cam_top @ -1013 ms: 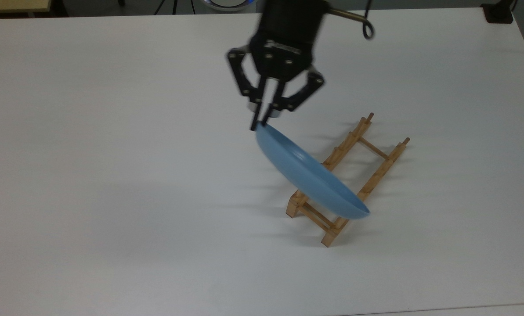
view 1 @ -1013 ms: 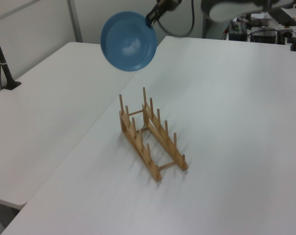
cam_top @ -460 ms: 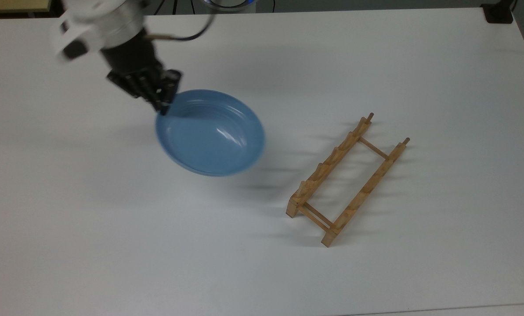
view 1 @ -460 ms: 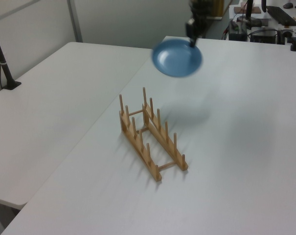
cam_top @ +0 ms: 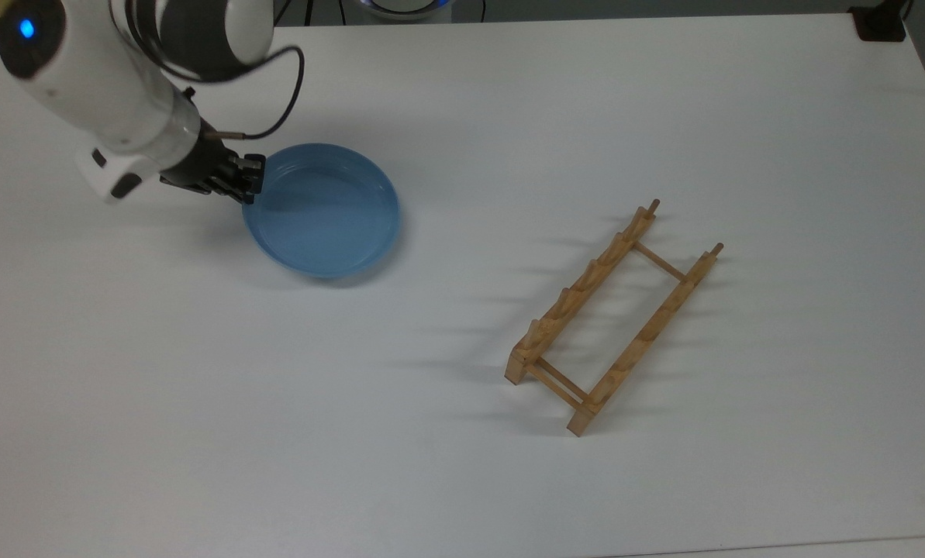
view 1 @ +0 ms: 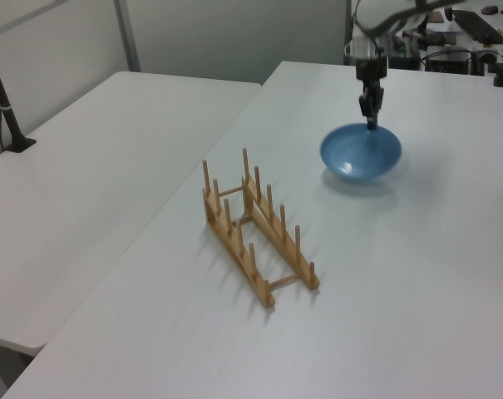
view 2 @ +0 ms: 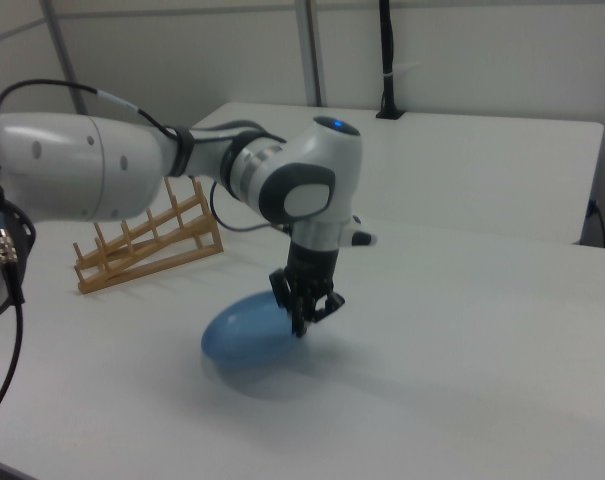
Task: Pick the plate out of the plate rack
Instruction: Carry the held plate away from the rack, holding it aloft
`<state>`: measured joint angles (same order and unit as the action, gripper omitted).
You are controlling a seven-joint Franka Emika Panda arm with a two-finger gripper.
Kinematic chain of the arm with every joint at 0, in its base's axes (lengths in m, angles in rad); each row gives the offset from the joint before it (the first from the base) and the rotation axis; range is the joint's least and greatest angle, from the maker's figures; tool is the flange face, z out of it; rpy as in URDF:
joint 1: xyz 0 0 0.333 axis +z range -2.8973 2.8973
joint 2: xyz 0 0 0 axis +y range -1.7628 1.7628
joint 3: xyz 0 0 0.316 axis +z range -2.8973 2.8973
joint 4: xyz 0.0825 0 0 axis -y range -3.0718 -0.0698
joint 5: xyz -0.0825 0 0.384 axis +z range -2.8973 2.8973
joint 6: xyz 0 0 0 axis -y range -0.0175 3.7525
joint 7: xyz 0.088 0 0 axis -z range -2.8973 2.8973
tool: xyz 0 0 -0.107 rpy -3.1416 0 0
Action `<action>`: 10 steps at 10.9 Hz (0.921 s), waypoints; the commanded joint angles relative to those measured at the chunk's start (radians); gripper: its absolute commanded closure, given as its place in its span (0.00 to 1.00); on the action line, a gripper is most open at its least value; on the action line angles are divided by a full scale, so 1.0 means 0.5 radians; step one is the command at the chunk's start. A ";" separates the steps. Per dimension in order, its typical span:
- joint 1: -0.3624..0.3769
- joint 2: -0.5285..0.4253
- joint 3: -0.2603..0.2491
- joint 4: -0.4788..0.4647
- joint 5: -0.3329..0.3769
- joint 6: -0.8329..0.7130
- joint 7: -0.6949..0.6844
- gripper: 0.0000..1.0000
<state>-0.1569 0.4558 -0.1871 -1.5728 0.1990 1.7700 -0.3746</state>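
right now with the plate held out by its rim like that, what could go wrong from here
1. The gripper pinches the plate only at one edge of its rim, so the plate's weight hangs off to one side; it could tilt or slip out.
2. The plate looks low over the table in the right view; lowering it unevenly could catch its far edge first and twist the grip.
3. The plate rack stands well clear, so a collision there seems unlikely.

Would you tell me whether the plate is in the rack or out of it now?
Out. The plate is well apart from the plate rack, whose slots hold nothing; the gripper grips its rim.
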 commanded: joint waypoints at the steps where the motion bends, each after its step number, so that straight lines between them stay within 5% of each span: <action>1: 0.022 0.055 -0.022 -0.063 -0.146 -0.003 -0.122 0.97; 3: 0.019 0.070 -0.022 -0.109 -0.204 0.019 -0.168 0.76; 5: 0.019 0.034 -0.022 -0.110 -0.226 0.019 -0.129 0.00; 10: 0.301 -0.444 0.006 -0.103 -0.462 -0.119 0.540 0.00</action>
<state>-0.1034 0.3762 -0.1832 -1.5806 0.0076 1.7624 -0.2493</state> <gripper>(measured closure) 0.009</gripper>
